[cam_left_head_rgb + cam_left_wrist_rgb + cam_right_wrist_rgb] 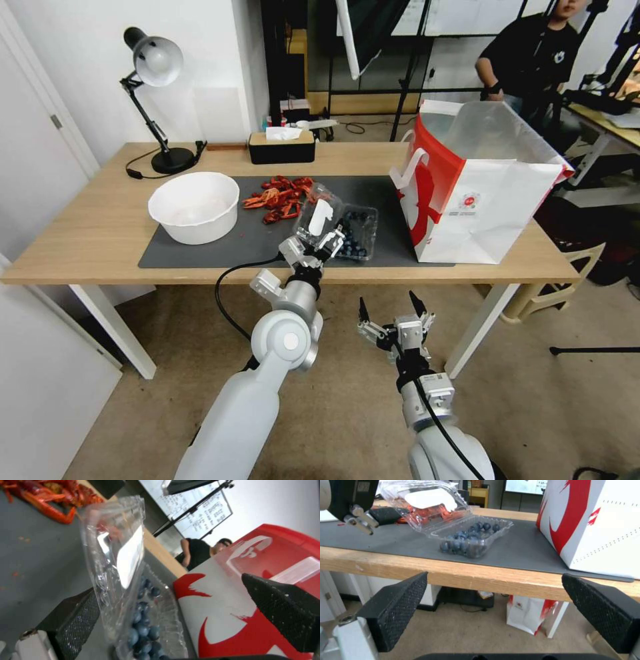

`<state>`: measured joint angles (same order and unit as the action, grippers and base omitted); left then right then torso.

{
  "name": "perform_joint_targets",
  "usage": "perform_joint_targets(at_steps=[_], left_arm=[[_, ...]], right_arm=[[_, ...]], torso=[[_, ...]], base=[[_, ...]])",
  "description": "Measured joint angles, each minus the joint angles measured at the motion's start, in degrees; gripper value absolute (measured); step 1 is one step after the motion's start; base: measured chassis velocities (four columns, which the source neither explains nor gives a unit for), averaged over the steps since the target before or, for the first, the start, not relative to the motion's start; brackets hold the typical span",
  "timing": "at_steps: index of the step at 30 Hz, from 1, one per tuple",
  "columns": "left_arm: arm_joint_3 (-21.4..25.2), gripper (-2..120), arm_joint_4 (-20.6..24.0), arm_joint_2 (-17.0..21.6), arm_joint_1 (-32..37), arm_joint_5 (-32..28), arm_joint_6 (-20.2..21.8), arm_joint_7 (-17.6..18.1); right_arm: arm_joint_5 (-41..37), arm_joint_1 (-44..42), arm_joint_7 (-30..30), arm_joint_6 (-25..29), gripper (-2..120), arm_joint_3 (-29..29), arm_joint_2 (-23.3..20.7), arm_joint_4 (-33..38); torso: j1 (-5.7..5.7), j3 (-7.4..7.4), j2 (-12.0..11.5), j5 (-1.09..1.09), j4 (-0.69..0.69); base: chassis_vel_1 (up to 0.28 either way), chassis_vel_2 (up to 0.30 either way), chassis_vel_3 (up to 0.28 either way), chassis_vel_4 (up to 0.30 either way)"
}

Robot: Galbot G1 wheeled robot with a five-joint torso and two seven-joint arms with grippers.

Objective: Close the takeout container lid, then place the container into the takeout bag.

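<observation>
Wooden table (93, 233) with a grey mat (260, 243) carries the work, in an office with a lamp behind. At the mat's front edge the left gripper (321, 245) has its jaws spread wide around the raised lid (116, 552), one textured finger (71, 622) on the outer side of the clear plastic and the other well apart on the far side; whether either touches the lid I cannot tell. That lid stands half open, hinged over the takeout container (471, 538), whose tray of blueberries (463, 542) lies flat on the mat. To close it well, I judge the gripper should push the lid's outer face over and down towards the tray without crushing it, then press the free edge until it snaps. Beside the tray the takeout bag (487, 193) stands open. The right gripper (393, 320) hangs spread and empty below the table's front edge.
</observation>
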<state>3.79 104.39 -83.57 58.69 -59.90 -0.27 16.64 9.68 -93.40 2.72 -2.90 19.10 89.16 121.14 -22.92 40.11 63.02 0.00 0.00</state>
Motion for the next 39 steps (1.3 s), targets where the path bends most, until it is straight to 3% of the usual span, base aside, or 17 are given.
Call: perform_joint_targets(at_steps=[13,18,23,35,39], left_arm=[[-1.1,100,0.05,0.76,-1.59,-1.06,-0.83,-9.18],[-1.79,100,0.05,1.34,-2.32,-4.14,2.11,-11.67],[-2.22,100,-0.46,1.9,-4.04,-11.38,7.22,-10.85],[-3.0,97,-1.81,2.37,-6.56,-18.04,11.26,-5.49],[-3.36,81,-2.4,2.14,-7.35,-18.58,12.29,-1.55]], right_arm=[[0.04,-0.45,0.0,0.0,100,0.0,-0.1,0.62],[0.04,-0.51,0.04,0.0,100,0.09,-0.13,0.63],[0.01,-0.53,0.06,0.0,100,0.34,-0.21,0.72],[-0.38,-0.6,0.09,0.0,100,0.74,-0.3,0.77],[-0.65,-0.47,0.16,0.0,100,0.82,-0.31,0.76]], torso=[[0.0,0.0,0.0,0.0,0.0],[0.0,0.0,0.0,0.0,0.0],[0.0,0.0,0.0,0.0,0.0],[0.0,0.0,0.0,0.0,0.0],[0.0,0.0,0.0,0.01,0.0]], base=[[0.0,0.0,0.0,0.0],[0.0,0.0,0.0,0.0],[0.0,0.0,0.0,0.0],[0.0,0.0,0.0,0.0],[0.0,0.0,0.0,0.0]])
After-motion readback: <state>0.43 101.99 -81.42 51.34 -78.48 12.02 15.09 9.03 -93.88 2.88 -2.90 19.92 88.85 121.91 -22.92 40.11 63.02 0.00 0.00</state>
